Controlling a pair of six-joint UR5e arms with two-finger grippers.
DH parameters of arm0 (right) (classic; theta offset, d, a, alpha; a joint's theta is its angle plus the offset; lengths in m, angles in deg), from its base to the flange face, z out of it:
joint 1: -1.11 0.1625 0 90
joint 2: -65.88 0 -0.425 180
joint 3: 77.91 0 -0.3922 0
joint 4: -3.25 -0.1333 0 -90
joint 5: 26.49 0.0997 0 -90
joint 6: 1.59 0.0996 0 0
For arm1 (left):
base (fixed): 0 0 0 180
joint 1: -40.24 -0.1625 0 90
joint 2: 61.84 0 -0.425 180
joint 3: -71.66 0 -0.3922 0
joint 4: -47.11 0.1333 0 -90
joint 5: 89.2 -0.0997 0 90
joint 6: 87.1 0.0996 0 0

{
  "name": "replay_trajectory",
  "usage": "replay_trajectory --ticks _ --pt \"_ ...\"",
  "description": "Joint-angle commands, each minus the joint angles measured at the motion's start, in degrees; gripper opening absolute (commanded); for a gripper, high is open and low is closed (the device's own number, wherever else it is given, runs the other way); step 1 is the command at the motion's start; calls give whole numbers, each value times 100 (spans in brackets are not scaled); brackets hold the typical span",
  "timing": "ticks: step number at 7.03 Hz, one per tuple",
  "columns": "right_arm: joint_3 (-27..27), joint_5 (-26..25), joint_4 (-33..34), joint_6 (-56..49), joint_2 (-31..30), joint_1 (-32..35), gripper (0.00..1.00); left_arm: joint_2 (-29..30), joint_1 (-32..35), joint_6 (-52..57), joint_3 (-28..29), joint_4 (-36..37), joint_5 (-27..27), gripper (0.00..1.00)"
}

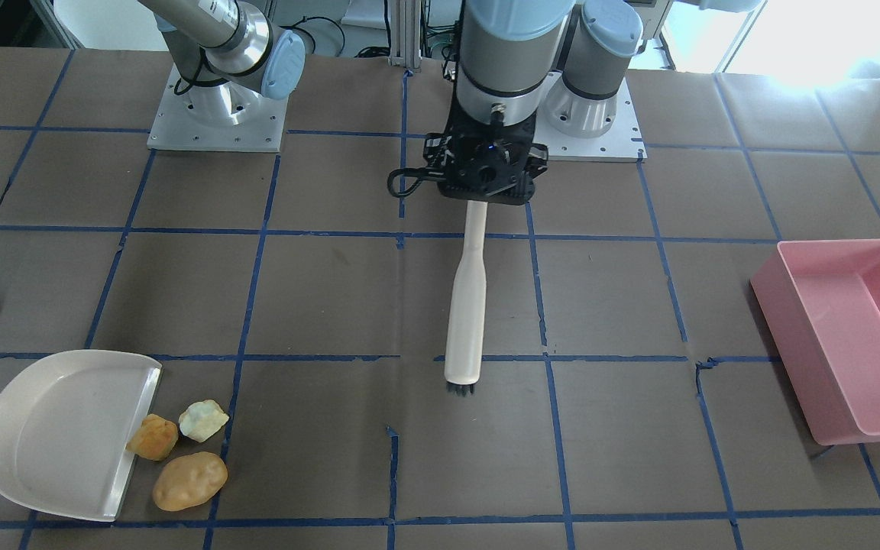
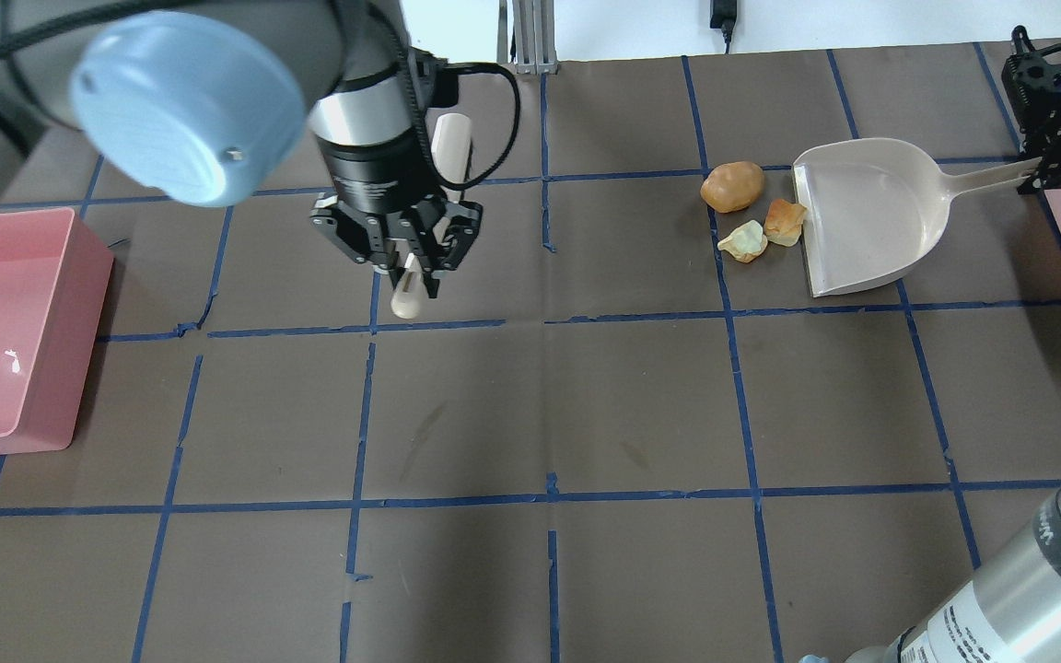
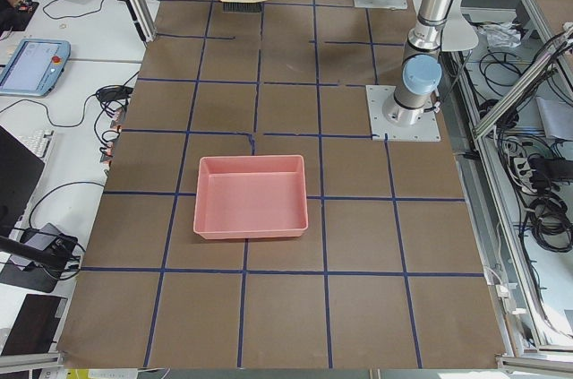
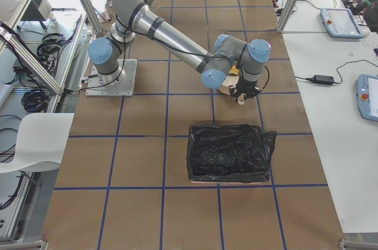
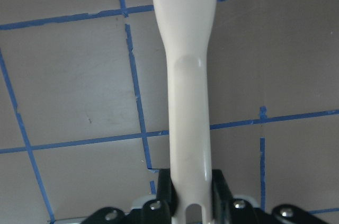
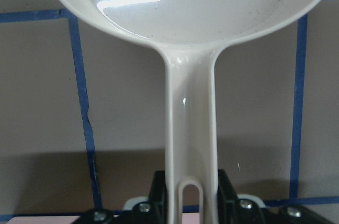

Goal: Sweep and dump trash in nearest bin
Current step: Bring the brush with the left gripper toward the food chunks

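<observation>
Trash (image 1: 189, 480) on bench (image 1: 333, 305), at dustpan (image 1: 66, 428) lip | left tool (image 1: 478, 197) clamped on brush (image 1: 467, 305); right tool (image 2: 1037, 168) clamped on dustpan handle | advice: land bristles beyond trash, sweep low toward pan

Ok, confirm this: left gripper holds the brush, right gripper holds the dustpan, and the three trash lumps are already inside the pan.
Not inside. The front-facing view shows the three trash lumps on the table at the open edge of the dustpan. The left gripper does hold the brush, and the right gripper holds the dustpan.
</observation>
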Motion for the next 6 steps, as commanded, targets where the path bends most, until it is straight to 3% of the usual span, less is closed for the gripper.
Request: replay_trajectory --ticks 1,2,5,6 --pt "4 0 -6 -12 80 9 0 850 747 -1472 321 857 187 0" --pt "4 9 -14 14 54 18 0 1027 792 -1819 330 1377 633 0" --pt "-14 88 -32 -12 36 114 0 2149 1687 -3389 1030 1891 576 0" --pt "-14 88 -32 -12 45 123 0 2241 1776 -4066 1286 1840 567 0"
